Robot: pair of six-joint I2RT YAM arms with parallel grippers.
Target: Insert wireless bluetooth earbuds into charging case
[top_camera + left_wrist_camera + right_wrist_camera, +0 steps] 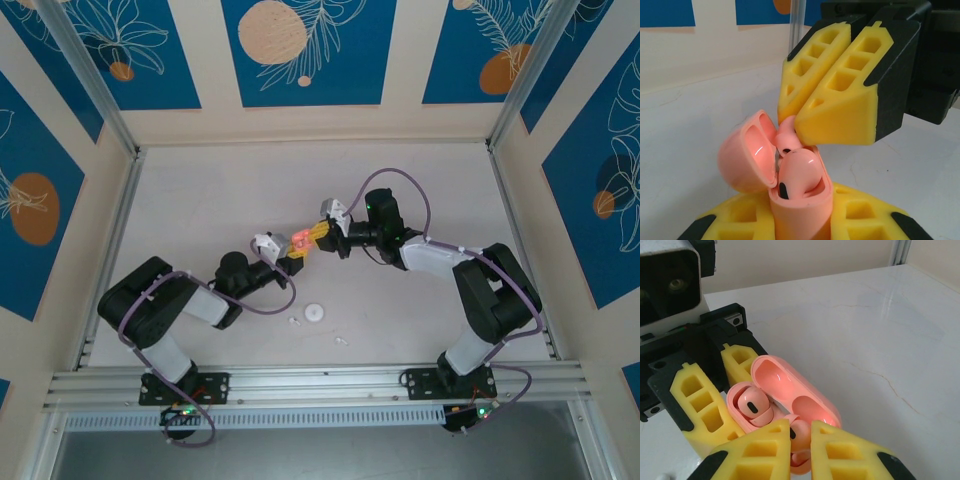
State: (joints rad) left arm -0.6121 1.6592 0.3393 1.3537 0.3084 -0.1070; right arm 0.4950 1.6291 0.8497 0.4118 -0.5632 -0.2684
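A salmon-pink charging case (801, 212) stands upright with my left gripper (801, 226) shut on its body, lid (746, 156) swung open to the left. One pink earbud (798, 172) sits in the case's near slot. My right gripper (793, 123) comes in from the right, shut on a second pink earbud (787, 136), which is at the far slot and touching the case. In the right wrist view that held earbud (803, 433) shows between the fingertips of the right gripper (801, 441), beside the seated earbud (753, 405) and under the lid (796, 391). From above, both grippers meet at the case (300, 241).
A round white case (316, 313) lies on the table near the front, with two tiny white earbuds (294, 321) (342, 341) beside it. The pale tabletop (200, 200) is bounded by walls on three sides and a rail at the front.
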